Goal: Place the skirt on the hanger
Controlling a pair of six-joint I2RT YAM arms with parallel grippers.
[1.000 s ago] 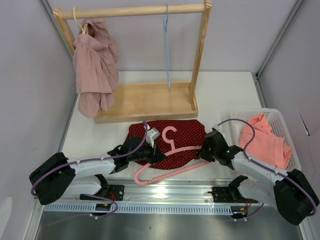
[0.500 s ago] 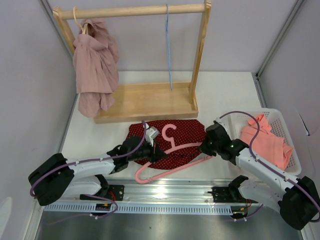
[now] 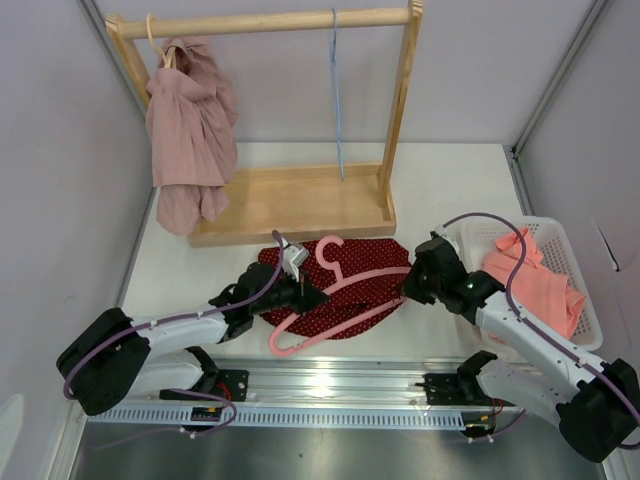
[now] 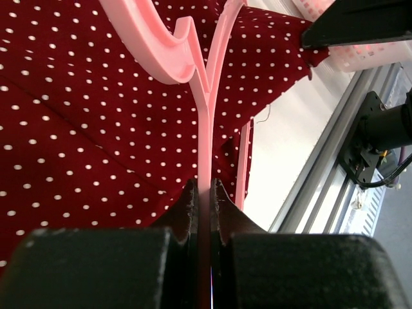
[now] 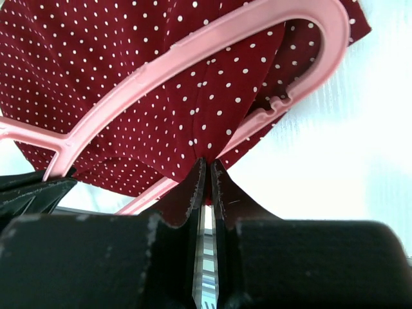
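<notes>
A dark red skirt with white dots (image 3: 365,285) lies on the white table in front of the rack. A pink plastic hanger (image 3: 345,280) lies across it, hook toward the rack. My left gripper (image 3: 312,297) is shut on the hanger's upper bar (image 4: 205,138), near the neck. My right gripper (image 3: 408,288) is shut on the skirt's right edge (image 5: 212,138), with the hanger's right end (image 5: 322,32) still bare over the cloth. In the right wrist view the hanger's lower bar (image 5: 257,125) passes under the fabric.
A wooden clothes rack (image 3: 290,205) stands behind, with a dusty pink garment (image 3: 190,130) hung at its left and a thin blue hanger (image 3: 337,100) near the right post. A white basket (image 3: 580,300) with a coral garment (image 3: 535,285) sits at the right.
My left gripper has lifted and drawn the hanger toward the rack. My right gripper has moved up with the skirt's edge, but the cloth does not yet cover the hanger's right end.
</notes>
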